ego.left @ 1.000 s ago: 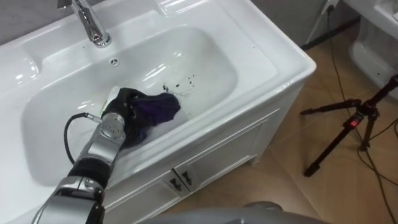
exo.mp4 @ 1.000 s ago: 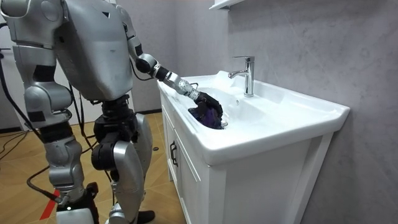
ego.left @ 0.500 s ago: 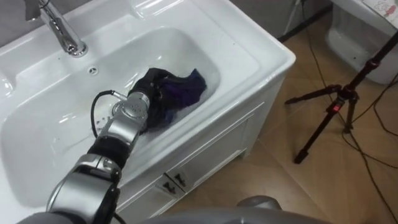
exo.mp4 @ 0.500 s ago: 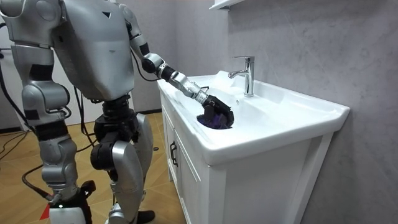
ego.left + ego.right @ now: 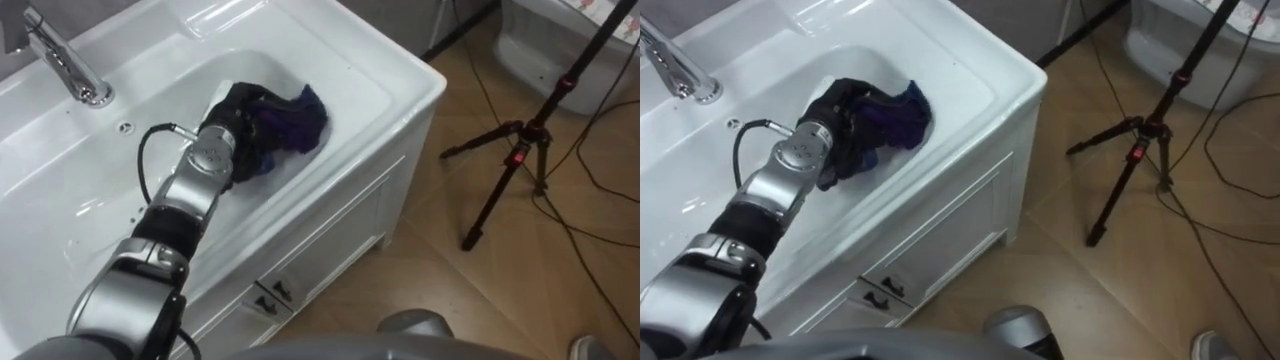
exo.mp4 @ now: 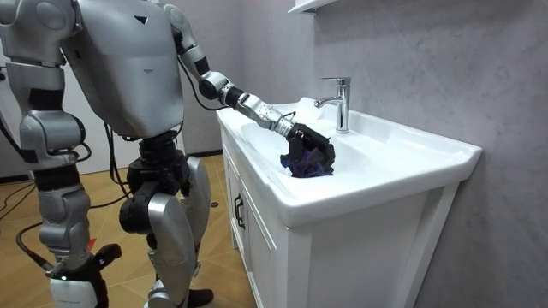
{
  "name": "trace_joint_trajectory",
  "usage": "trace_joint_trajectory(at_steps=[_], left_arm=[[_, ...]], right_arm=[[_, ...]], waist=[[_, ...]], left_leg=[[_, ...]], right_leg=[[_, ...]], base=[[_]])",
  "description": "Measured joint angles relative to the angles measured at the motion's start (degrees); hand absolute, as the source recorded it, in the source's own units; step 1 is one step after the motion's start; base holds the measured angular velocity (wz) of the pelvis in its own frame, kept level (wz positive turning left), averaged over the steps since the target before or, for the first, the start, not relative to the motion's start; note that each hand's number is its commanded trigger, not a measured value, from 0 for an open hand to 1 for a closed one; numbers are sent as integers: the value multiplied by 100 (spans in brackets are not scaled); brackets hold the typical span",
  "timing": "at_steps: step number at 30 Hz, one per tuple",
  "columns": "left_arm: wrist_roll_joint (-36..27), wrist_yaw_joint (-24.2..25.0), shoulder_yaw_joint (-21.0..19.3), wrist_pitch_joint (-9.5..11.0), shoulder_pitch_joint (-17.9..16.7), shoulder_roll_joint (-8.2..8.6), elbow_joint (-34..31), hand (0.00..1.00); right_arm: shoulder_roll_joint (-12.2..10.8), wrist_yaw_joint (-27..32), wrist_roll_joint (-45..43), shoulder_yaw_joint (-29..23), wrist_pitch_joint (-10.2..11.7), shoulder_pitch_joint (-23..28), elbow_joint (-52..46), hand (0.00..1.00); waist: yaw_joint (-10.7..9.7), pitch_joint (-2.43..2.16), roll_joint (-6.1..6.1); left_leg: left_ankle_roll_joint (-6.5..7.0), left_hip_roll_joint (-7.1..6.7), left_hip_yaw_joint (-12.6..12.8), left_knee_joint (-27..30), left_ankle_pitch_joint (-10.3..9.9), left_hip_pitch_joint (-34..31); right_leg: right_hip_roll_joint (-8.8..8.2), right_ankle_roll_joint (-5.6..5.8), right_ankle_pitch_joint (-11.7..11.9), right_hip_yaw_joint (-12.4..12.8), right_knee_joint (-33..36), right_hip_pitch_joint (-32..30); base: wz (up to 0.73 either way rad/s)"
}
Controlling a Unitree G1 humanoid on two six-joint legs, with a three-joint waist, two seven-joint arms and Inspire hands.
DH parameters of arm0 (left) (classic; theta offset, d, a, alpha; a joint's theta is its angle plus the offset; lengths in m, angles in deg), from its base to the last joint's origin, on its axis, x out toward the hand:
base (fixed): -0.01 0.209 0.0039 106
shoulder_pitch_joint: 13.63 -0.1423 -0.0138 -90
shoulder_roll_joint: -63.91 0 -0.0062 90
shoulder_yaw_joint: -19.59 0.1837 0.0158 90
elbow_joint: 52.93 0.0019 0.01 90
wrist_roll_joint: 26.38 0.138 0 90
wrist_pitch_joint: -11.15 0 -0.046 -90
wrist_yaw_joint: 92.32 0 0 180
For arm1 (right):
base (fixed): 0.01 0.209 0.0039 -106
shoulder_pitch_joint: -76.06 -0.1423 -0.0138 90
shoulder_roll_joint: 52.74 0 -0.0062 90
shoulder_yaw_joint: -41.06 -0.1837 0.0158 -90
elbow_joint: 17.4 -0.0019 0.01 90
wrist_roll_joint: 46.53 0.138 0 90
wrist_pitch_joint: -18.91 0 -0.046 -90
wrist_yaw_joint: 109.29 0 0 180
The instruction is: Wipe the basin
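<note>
White ceramic basin (image 5: 385, 62) on a white cabinet (image 5: 330, 232), robot standing at its front. Chrome tap (image 5: 66, 68) on back rim, well apart from the work. Crumpled dark purple cloth (image 5: 297, 118) in bowl, against right-end wall. Black left hand (image 5: 238, 128) on cloth's left part; clutching or pressing flat, cannot tell. Cloth bunches rightward of hand, so next stroke probably sweeps left.

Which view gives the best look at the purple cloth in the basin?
The left eye view: it looks straight down on the cloth, bunched against the wall of the basin ahead of the left hand. The right eye view shows much the same. The room view shows it side-on, a dark lump under the hand.
</note>
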Motion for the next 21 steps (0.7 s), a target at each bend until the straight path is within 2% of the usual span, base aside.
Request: trace_joint_trajectory(at_steps=[4,7,9,12,14,16,21], left_arm=[[141,-54,-7,-7,18,-43,187,100],[817,-71,-120,-35,20,-43,232,100],[1434,-180,-280,-13,39,-95,388,100],[1990,-317,-466,-25,42,-192,648,100],[2081,-418,-467,-48,38,-255,747,100],[2163,-499,-467,-54,38,-307,880,100],[2300,-654,-470,-201,36,-428,1259,100]], right_arm=[[-5,26,-10,2,-68,35,-22,0],[-9,30,-15,1,-97,36,-9,0],[0,47,-28,-17,-100,-18,-23,0],[0,109,-25,-63,-62,-22,-45,0],[0,142,-23,-60,-53,-12,-45,0],[2,183,-10,-52,-57,1,-43,0],[30,204,11,-54,-60,4,-141,0]], waist=[[28,9,10],[74,7,13],[93,25,-17],[84,1,19],[112,0,8],[222,-14,-11],[414,-22,-31]], left_leg=[[0,24,186,2,0,33],[-1,24,203,2,0,18],[-1,31,207,9,0,21],[-3,34,207,12,2,-26],[-3,40,207,9,2,-26],[-3,49,201,8,2,-23],[-3,53,179,4,2,-29]], right_leg=[[34,-10,29,100,7,-23],[78,-21,38,206,55,-97],[88,-36,46,249,94,-118],[111,-58,69,284,100,-169],[123,-62,71,287,101,-168],[134,-79,90,312,103,-158],[143,-85,95,328,88,-153]], base=[[-15],[-19],[-17],[-11],[0],[-8],[-2]])
